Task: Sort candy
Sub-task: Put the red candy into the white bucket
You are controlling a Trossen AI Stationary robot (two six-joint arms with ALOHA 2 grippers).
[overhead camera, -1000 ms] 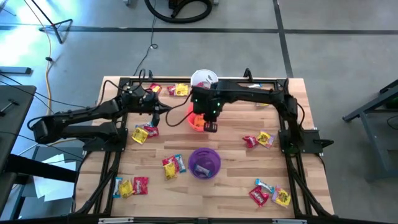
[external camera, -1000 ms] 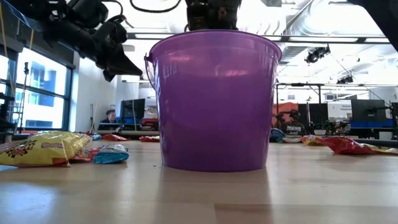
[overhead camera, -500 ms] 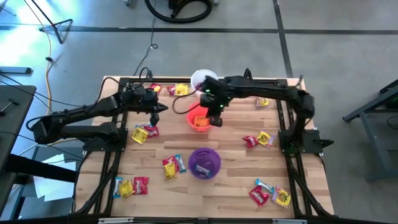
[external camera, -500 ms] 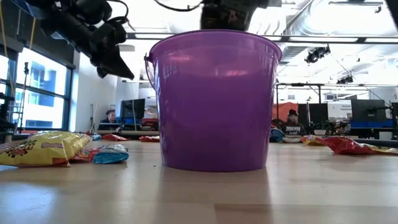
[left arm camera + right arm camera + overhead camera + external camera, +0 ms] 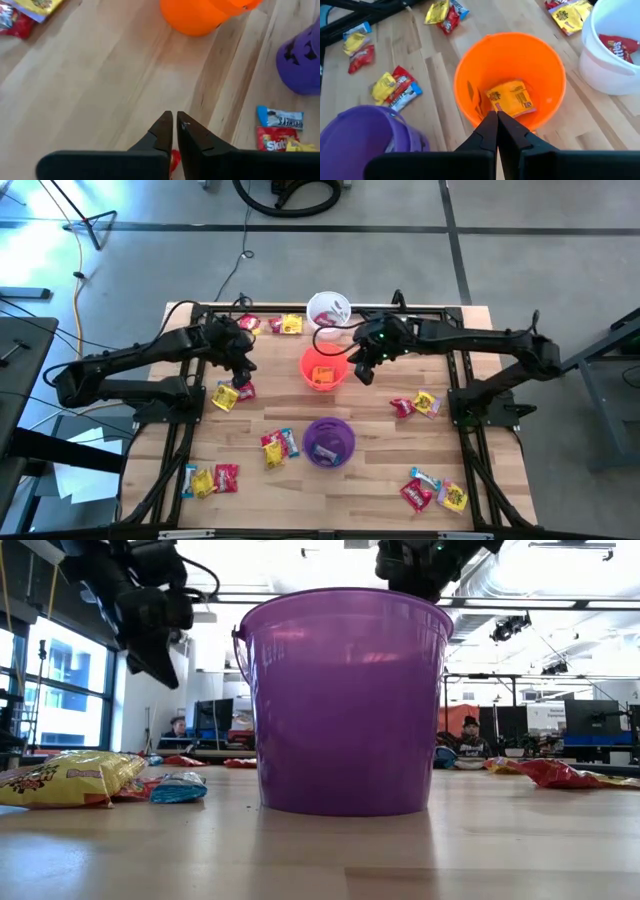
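Candy lies in small heaps on the wooden table: yellow and red packs [image 5: 232, 392] at the left, more [image 5: 278, 445] by the purple cup [image 5: 328, 442], others [image 5: 415, 404] at the right. My left gripper [image 5: 241, 371] hangs shut and tipped down just above the left heap, touching nothing; its wrist view shows a red pack [image 5: 173, 157] below its fingers. My right gripper [image 5: 362, 371] is shut and empty, just right of the orange cup [image 5: 322, 370]. A yellow pack [image 5: 510, 97] lies in the orange cup. The white cup [image 5: 615, 47] holds a red pack.
More candy lies at the far left [image 5: 270, 324], near left [image 5: 210, 478] and near right [image 5: 435, 492]. The white cup [image 5: 328, 310] stands just behind the orange one. The black arm frames run along both table sides. Bare wood lies between the orange cup and the right heap.
My right gripper, still shut, has drawn back from over the orange cup toward the table's right edge, turning at the wrist. My left gripper has tipped from pointing toward the orange cup to pointing down at the left heap, staying about where it was.
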